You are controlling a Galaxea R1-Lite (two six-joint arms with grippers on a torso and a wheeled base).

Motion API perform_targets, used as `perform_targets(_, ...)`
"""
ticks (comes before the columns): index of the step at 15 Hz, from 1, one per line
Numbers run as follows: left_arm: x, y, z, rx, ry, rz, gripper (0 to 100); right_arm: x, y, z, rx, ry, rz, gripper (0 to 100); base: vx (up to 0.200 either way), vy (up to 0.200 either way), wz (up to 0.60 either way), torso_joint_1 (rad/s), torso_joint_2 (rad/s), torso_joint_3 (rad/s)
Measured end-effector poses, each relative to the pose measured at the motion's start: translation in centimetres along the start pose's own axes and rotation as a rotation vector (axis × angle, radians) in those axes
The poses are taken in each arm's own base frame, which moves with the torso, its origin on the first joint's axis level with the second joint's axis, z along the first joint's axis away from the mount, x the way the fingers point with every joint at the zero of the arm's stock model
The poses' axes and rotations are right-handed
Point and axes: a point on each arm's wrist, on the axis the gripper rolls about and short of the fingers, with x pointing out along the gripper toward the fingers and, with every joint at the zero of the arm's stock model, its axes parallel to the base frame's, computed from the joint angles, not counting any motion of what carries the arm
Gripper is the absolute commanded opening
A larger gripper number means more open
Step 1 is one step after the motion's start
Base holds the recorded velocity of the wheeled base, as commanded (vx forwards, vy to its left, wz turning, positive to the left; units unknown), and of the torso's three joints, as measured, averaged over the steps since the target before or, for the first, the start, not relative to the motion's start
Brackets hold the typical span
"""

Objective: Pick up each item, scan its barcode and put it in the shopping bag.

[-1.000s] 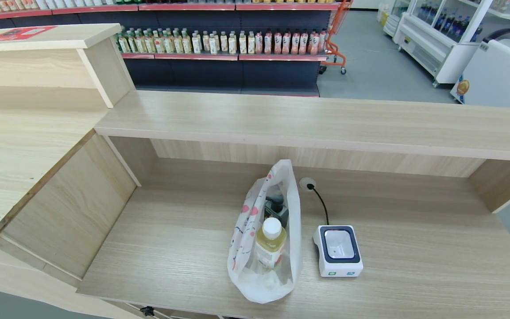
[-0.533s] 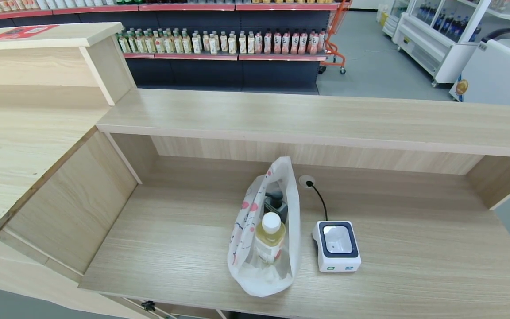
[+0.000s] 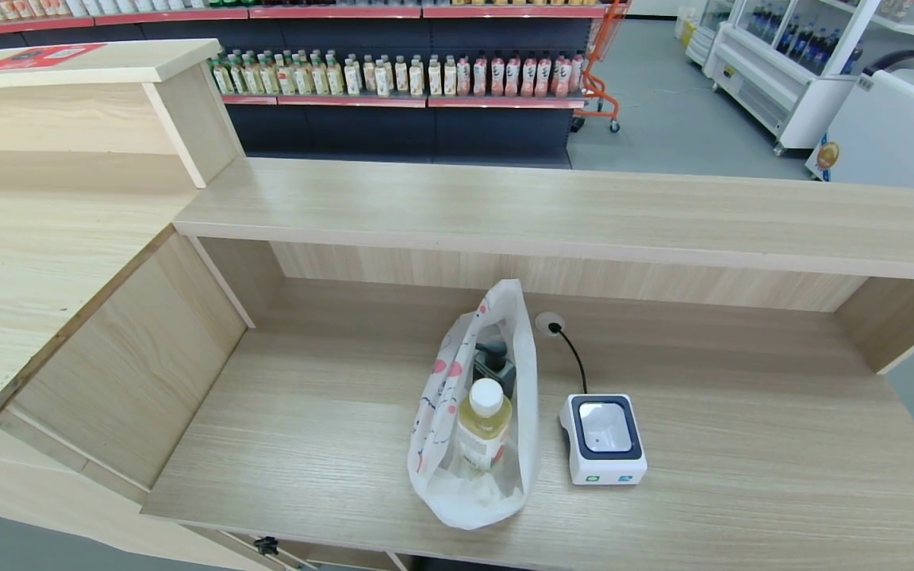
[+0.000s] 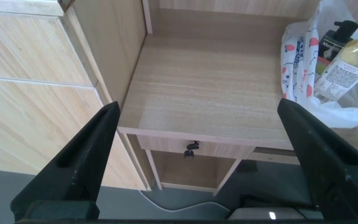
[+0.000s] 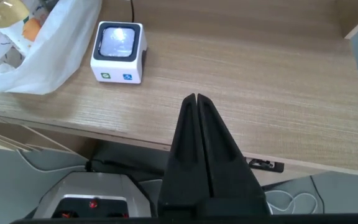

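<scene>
We see the white, red-spotted shopping bag [image 3: 435,428] standing open near the middle of the worktop's [image 3: 743,476] front edge. It holds an upright bottle [image 3: 484,428] of pale yellow liquid with a white cap, and a dark pump bottle [image 3: 494,365] behind that. The white scanner [image 3: 604,438] sits just beside the bag, on its right-edge side, window up.

We're in a shop, at a wooden checkout counter [image 3: 552,214] with a barcode scanner [image 3: 604,438]: shelves of bottled drinks [image 3: 393,77] line the far side, an orange trolley [image 3: 604,71] beside them, chillers [image 3: 790,75] far right.
</scene>
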Motion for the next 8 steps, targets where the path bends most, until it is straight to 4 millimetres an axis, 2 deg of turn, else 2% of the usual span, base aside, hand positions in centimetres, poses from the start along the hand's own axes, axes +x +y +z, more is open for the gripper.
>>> perform_targets(8,0.0,0.0,0.0,0.0,0.0,0.0,100,0.01,0.0,0.0,0.001,0.001,0.001,0,0.0,0.0,0.0,0.0,0.0,0.0)
